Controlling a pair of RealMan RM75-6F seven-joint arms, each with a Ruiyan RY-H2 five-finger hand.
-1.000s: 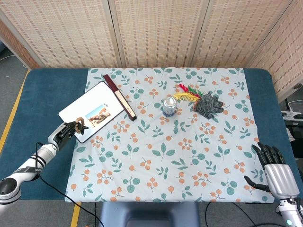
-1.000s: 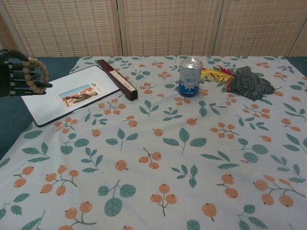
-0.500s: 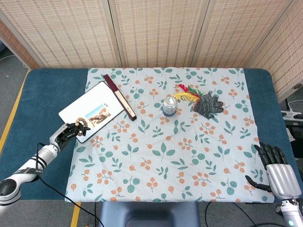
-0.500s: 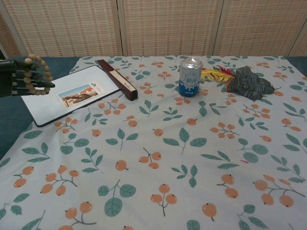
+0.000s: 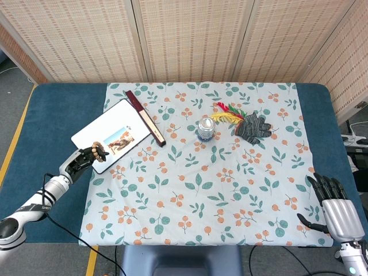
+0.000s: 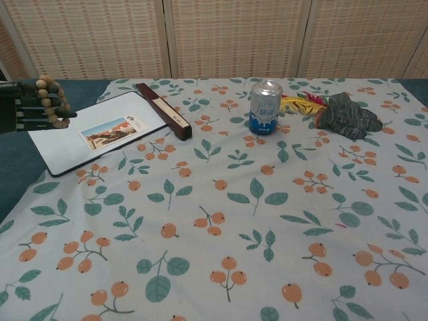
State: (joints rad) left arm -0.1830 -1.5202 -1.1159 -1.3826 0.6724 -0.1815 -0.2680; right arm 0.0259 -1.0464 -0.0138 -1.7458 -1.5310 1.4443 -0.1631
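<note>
My left hand (image 5: 82, 160) (image 6: 25, 107) hovers at the near left corner of a white board (image 5: 109, 134) (image 6: 100, 130) and holds a string of wooden beads (image 5: 98, 152) (image 6: 51, 99) looped over its fingers. A picture card (image 5: 120, 140) (image 6: 112, 130) lies on the board, just right of the beads. My right hand (image 5: 337, 209) stays at the table's near right corner with its fingers spread and nothing in it; the chest view does not show it.
A dark red folded fan (image 5: 146, 117) (image 6: 164, 110) lies along the board's right edge. A drink can (image 5: 206, 128) (image 6: 265, 106) stands mid-table, with coloured feathers (image 5: 225, 111) (image 6: 298, 102) and a grey knitted glove (image 5: 252, 126) (image 6: 347, 114) to its right. A floral cloth (image 5: 207, 190) covers the table.
My left hand shifted slightly up and to the right, and the beads now hang closer over its fingers. The right hand barely moved.
</note>
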